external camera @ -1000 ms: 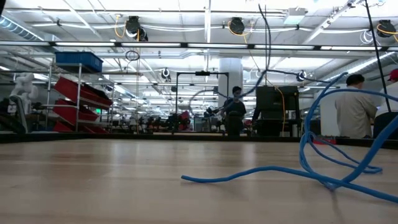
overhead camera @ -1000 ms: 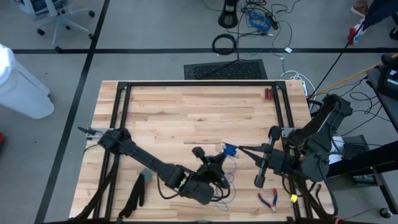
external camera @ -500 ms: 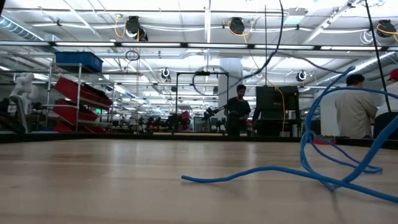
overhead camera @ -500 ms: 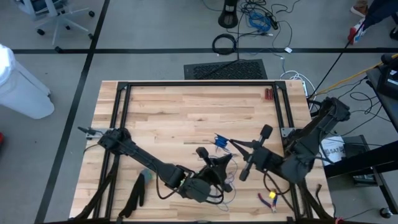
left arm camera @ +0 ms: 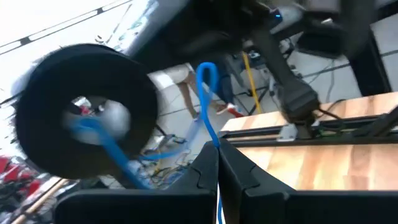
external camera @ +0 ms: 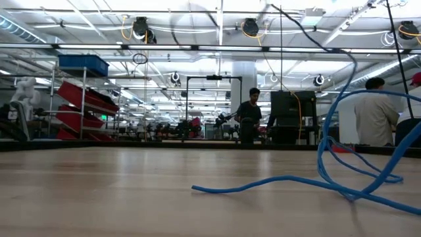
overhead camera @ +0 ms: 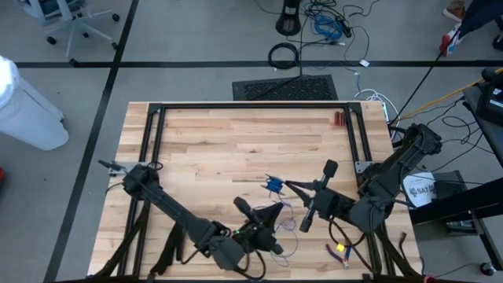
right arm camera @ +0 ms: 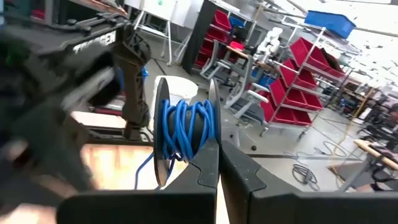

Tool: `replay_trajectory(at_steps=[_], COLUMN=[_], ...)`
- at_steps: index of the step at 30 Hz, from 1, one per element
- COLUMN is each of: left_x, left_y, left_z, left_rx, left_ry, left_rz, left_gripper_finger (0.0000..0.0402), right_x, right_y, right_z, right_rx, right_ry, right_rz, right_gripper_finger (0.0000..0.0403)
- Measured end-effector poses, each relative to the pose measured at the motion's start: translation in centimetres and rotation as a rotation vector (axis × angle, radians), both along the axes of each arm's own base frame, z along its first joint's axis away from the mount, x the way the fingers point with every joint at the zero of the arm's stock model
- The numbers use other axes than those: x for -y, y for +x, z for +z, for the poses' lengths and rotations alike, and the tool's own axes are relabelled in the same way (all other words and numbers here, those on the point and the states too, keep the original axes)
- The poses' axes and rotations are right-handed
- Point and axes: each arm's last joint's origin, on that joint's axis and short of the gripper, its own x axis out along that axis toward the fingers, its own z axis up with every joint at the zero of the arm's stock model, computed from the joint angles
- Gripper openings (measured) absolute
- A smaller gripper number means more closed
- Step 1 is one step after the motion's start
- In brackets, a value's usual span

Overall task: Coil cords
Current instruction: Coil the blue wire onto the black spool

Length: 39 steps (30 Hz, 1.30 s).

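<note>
Pliers (overhead camera: 339, 251) with red handles lie by the desk's (overhead camera: 220, 145) near right corner. Just inward of them, thin loops of the blue cord (overhead camera: 292, 236) trail loosely over the wood close to the near edge. From table height the cord (external camera: 296, 185) runs flat along the boards and then climbs in big arcs on the right.

Above those loops the left gripper (overhead camera: 275, 209) hangs near the middle of the near edge. Its fingers are pressed together, and the cord (left arm camera: 206, 99) runs out from between them.

A little further in, the right gripper (overhead camera: 288, 185) reaches from the right edge toward the desk's centre. Its fingers are pinched on a small dark spool (overhead camera: 273, 185), held off the wood. Blue turns of cord are wound round the spool (right arm camera: 181, 130). The two grippers are close, with only a short run of cord between them.

Beyond, the far half of the desk is bare wood inside the black frame (overhead camera: 244, 106), apart from a small red piece (overhead camera: 338, 119) at the far right corner.

Past the far edge a dark mat (overhead camera: 287, 86) and a black cable ring (overhead camera: 283, 55) sit on the floor. Several people (external camera: 250, 122) stand well back in the room.
</note>
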Motion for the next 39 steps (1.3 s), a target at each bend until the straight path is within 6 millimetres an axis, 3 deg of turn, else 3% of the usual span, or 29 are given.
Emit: replay_trajectory(at_steps=[11,17,33,39], left_x=[0.8,0.7,0.3,0.6], left_y=[-2.5,-2.6,-2.7,-3.2], left_z=[2.9,3.1,3.1,3.1], left_rx=[0.044,0.040,-0.001,-0.073], left_ry=[-0.033,-0.029,0.001,0.051], left_rz=[-0.040,-0.040,0.046,0.131], left_gripper_finger=[0.0001,0.0001,0.0001,0.0001], right_x=[0.0,-0.1,0.6,0.9], right_y=[0.0,0.1,0.5,0.9], right_z=[0.0,0.0,-0.7,-1.1], right_rx=[0.001,0.001,-0.030,-0.063], right_ry=[0.004,0.027,0.057,0.088], right_rz=[0.002,0.069,0.042,0.131], right_gripper_finger=[0.0000,0.0000,0.0000,0.0000])
